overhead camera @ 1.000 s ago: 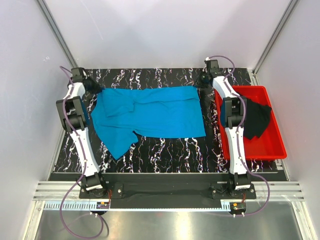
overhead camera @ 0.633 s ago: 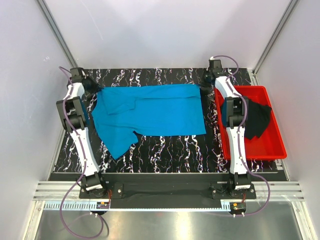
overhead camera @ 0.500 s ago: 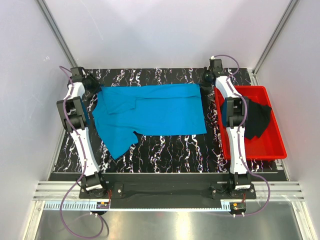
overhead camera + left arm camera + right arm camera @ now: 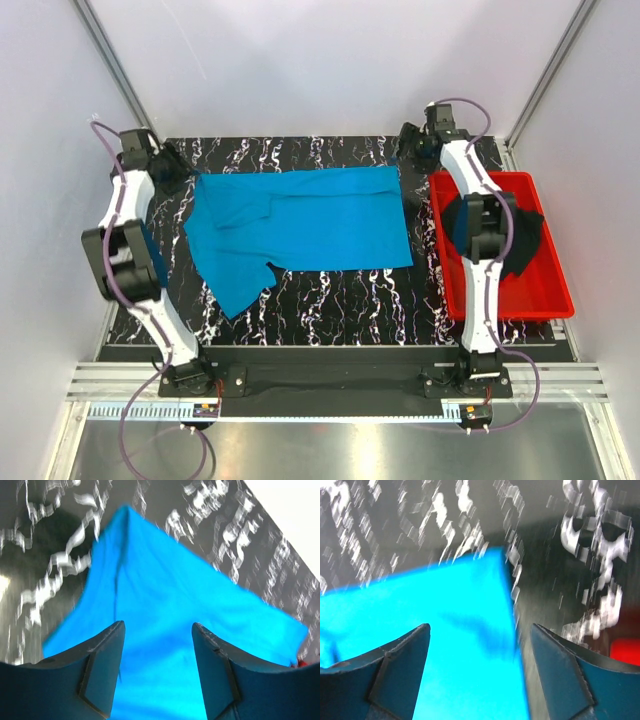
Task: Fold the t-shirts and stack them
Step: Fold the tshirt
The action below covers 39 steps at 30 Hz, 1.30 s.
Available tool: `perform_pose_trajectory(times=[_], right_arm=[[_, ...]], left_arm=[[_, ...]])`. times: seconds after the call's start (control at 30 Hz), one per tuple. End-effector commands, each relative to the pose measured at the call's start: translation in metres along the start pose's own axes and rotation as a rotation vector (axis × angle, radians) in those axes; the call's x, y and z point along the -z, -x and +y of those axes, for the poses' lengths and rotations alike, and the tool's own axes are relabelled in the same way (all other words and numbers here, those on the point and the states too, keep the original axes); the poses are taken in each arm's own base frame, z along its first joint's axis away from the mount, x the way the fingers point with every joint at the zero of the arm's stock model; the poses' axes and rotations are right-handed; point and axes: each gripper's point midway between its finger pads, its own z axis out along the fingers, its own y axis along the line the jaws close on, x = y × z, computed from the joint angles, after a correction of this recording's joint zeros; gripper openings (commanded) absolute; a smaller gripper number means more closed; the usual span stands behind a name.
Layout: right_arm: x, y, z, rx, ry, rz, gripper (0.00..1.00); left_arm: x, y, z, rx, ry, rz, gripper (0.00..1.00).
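Note:
The sky-blue t-shirt (image 4: 310,220) lies spread across the black marbled table, one sleeve pointing toward the near left. My left gripper (image 4: 172,168) hovers open over its far left corner; in the left wrist view its jaws (image 4: 157,625) stand apart with only blue cloth (image 4: 165,595) below. Over the far right corner my right gripper (image 4: 408,145) is wide open; in the right wrist view (image 4: 477,626) the shirt's edge (image 4: 445,620) runs under the gap. The black t-shirt (image 4: 525,240) is crumpled in the red tray, partly behind the right arm.
The red tray (image 4: 555,300) sits at the table's right side, beside the right arm. White enclosure walls stand close on three sides. The marbled table surface (image 4: 340,300) shows bare in front of the blue shirt.
Both grippers went from shut to open and let go of the blue shirt's far corners. Both arms lifted and drew outward. The shirt stays flat on the table.

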Motion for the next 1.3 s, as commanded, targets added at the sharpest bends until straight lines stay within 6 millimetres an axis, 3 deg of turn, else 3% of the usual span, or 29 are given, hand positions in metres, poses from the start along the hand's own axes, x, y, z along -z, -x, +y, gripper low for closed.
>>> perform_pose_trajectory(times=[0.0, 0.03, 0.07, 0.1, 0.13, 0.17, 0.2, 0.23, 0.27, 0.3, 0.37, 0.4, 0.5, 0.63, 1.27], right_arm=[[0.073, -0.011, 0.062, 0.062, 0.081, -0.019, 0.84], [0.092, -0.012, 0.077, 0.075, 0.105, -0.037, 0.82], [0.096, -0.030, 0.095, 0.101, 0.139, -0.008, 0.76], [0.095, -0.052, 0.095, 0.110, 0.139, 0.029, 0.69], [0.111, -0.057, 0.109, 0.133, 0.171, 0.017, 0.62], [0.116, -0.074, 0.125, 0.166, 0.201, 0.038, 0.54], [0.115, -0.094, 0.125, 0.179, 0.201, 0.066, 0.49], [0.128, -0.099, 0.133, 0.197, 0.222, 0.056, 0.46], [0.131, -0.113, 0.141, 0.218, 0.236, 0.071, 0.44], [0.130, -0.130, 0.134, 0.219, 0.223, 0.102, 0.42], [0.143, -0.141, 0.138, 0.223, 0.255, 0.107, 0.40], [0.141, -0.152, 0.133, 0.216, 0.251, 0.126, 0.39], [0.150, -0.159, 0.131, 0.221, 0.262, 0.124, 0.38], [0.150, -0.162, 0.127, 0.234, 0.248, 0.124, 0.38], [0.142, -0.168, 0.130, 0.212, 0.279, 0.140, 0.32]], left_arm=[[0.026, -0.036, -0.010, -0.052, -0.029, 0.015, 0.59], [0.023, -0.063, -0.005, -0.049, -0.028, 0.066, 0.58], [0.028, -0.072, -0.006, -0.059, -0.041, 0.074, 0.56], [0.026, -0.076, -0.003, -0.072, -0.031, 0.066, 0.55], [0.025, -0.084, -0.001, -0.082, -0.027, 0.075, 0.52], [0.023, -0.092, 0.003, -0.093, -0.029, 0.093, 0.40], [0.020, -0.093, 0.005, -0.100, -0.024, 0.092, 0.36], [0.018, -0.095, 0.005, -0.111, -0.018, 0.098, 0.34], [0.016, -0.093, 0.006, -0.137, -0.010, 0.093, 0.35], [0.011, -0.099, 0.012, -0.141, 0.012, 0.120, 0.36], [0.007, -0.104, 0.018, -0.170, 0.042, 0.148, 0.41], [0.005, -0.106, 0.024, -0.176, 0.076, 0.162, 0.50], [-0.002, -0.112, 0.035, -0.176, 0.110, 0.182, 0.56], [-0.013, -0.123, 0.038, -0.156, 0.095, 0.223, 0.54], [-0.036, -0.126, 0.019, -0.159, -0.038, 0.252, 0.54]])
